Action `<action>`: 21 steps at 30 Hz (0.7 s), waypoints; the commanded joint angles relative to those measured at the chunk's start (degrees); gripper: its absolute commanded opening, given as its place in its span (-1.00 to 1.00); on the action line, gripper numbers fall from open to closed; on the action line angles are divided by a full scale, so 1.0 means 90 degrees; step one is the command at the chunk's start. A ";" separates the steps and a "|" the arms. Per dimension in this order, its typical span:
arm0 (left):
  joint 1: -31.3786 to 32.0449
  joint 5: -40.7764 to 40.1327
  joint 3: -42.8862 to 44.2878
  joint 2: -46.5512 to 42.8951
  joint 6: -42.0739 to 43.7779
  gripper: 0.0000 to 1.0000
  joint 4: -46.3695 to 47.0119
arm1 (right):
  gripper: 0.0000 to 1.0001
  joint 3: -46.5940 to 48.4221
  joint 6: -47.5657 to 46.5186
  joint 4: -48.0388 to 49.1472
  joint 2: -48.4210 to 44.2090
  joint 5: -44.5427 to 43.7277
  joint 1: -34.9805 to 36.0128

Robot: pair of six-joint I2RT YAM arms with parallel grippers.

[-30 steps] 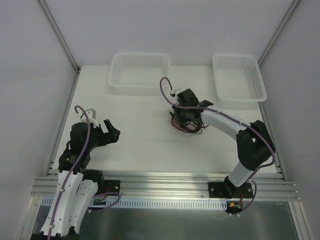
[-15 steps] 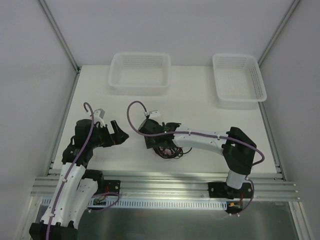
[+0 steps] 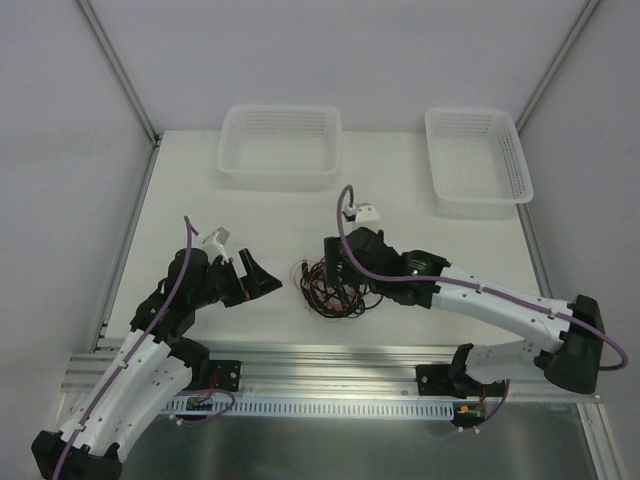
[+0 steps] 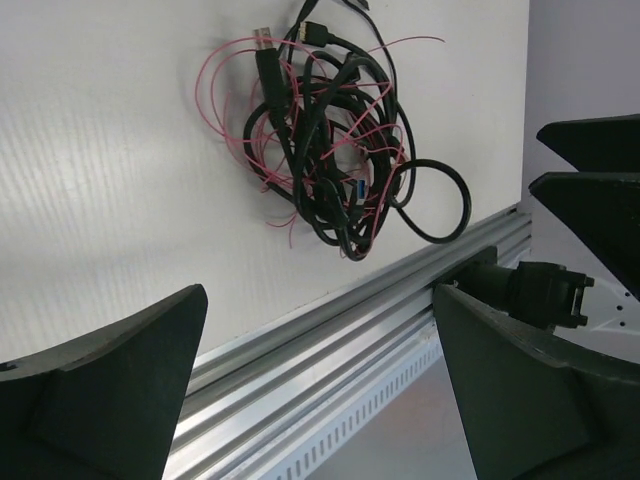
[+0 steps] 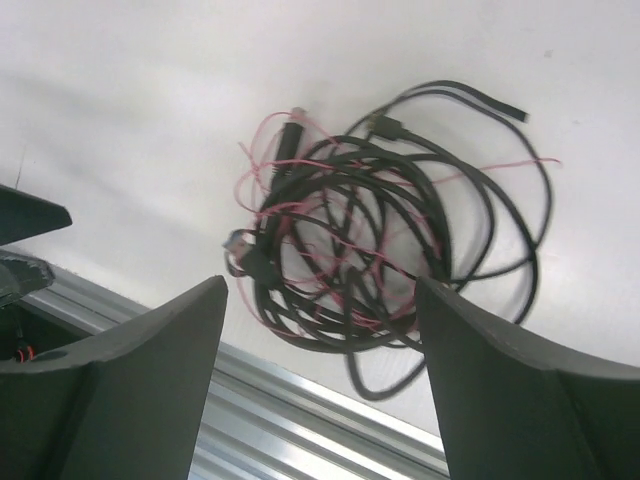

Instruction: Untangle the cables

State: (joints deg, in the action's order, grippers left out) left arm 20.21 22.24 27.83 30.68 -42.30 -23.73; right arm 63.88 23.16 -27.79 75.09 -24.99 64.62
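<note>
Tangled black and pink cables (image 4: 325, 150), loose

2 baskets (image 3: 278, 178), 1 cable tangle (image 3: 325, 287)

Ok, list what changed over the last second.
The right gripper dragged the cables from mid-table toward the near edge and leftward, then let go; its jaws now stand open over them. The left gripper, open throughout, swung in toward the cables. Both baskets stayed put.
</note>
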 commanded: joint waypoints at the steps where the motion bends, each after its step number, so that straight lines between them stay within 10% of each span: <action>1: 0.0605 -0.0575 0.0139 0.0164 -0.0787 0.95 0.0546 | 0.59 -0.0738 -0.0239 0.0196 -0.0898 -0.0065 -0.0430; 13: 0.2539 -0.1846 0.1955 0.3072 0.0791 0.74 0.0878 | 0.55 -0.2536 -0.0415 0.1222 -0.2766 0.0872 -0.0969; 21: 0.3232 -0.2744 0.2473 0.3964 0.1478 0.22 0.0790 | 0.54 -0.3005 -0.0493 0.1486 -0.3304 0.1165 -0.0979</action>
State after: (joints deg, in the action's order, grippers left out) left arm 46.96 2.66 47.59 65.21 -33.50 -16.73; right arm 37.52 19.75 -18.57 46.98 -16.25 55.99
